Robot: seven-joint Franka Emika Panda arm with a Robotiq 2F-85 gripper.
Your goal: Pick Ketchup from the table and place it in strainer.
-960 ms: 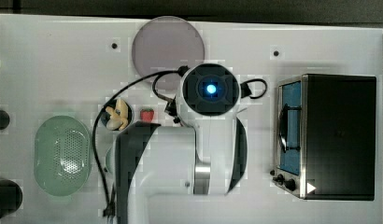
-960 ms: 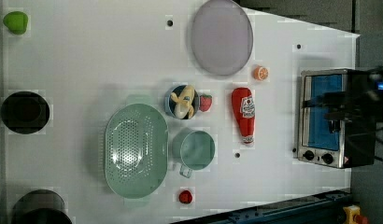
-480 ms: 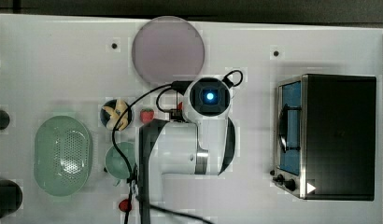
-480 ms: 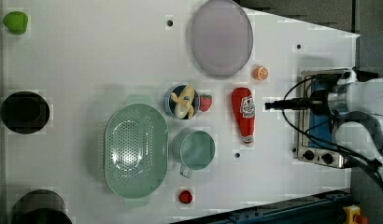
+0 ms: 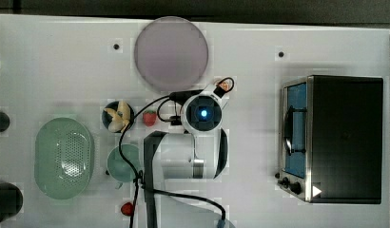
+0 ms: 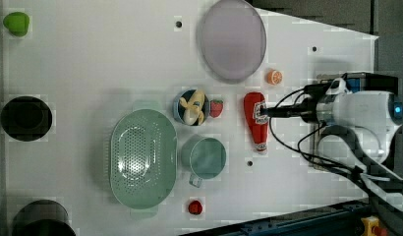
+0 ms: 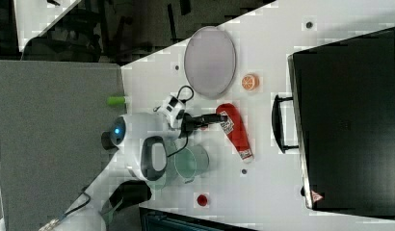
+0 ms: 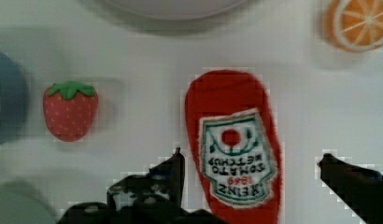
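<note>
The white robot arm is reaching in from the right of the left view, and its black two-fingered gripper (image 6: pixel 264 112) is hanging over the upper part of the Ketchup (image 6: pixel 256 121), a bright red, elongated soft bottle with a white label that is lying flat on the white table (image 6: pixel 91 59), just right of the middle of that frame. In the wrist view the gripper (image 8: pixel 251 161) is standing wide open, one dark finger (image 8: pixel 173 168) on each side of the labelled body of the Ketchup (image 8: pixel 234 144), with bare table showing between each finger and the red surface; it is gripping nothing.

The strainer (image 6: pixel 143 156), a pale mint-green oval plastic basket with a perforated base, is sitting in the lower left of centre of the left view, well apart from the Ketchup. Between them a round green cup with a small handle (image 6: pixel 205 157) is standing just beside the strainer's rim. Above the cup a small dark blue bowl holding a peeled banana (image 6: pixel 192 106) is resting, with a small red strawberry with a green top (image 6: pixel 216 108) just beside it, near the Ketchup's rounded end.

A large round greyish-lilac plate (image 6: pixel 232 39) is lying at the top centre of the left view, and an orange slice (image 6: pixel 274 76) is sitting just below its right edge. In the top view a black toaster oven with a blue-tinted glass door (image 5: pixel 343 137) is occupying the right side of the frame.
</note>
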